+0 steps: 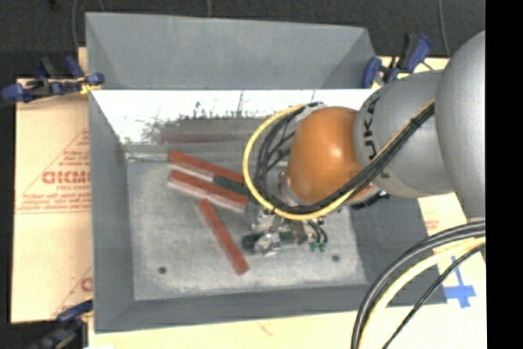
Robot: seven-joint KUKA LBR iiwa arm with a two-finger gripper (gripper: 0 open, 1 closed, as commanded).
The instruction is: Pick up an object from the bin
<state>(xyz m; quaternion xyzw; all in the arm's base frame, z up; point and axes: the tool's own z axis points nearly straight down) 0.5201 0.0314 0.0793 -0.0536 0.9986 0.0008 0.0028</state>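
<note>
Just beside the jaws, slanted red stick [222, 237]

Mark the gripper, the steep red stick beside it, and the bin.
gripper [276, 239]: camera view, its lower tip.
steep red stick [223, 238]: camera view, middle of its length.
bin [237, 53]: camera view, bare back wall.

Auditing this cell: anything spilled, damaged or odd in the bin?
Nothing stands out. Three reddish sticks lie loose on the bin floor, one slanted steeper than the others; the gripper is low beside them.
</note>
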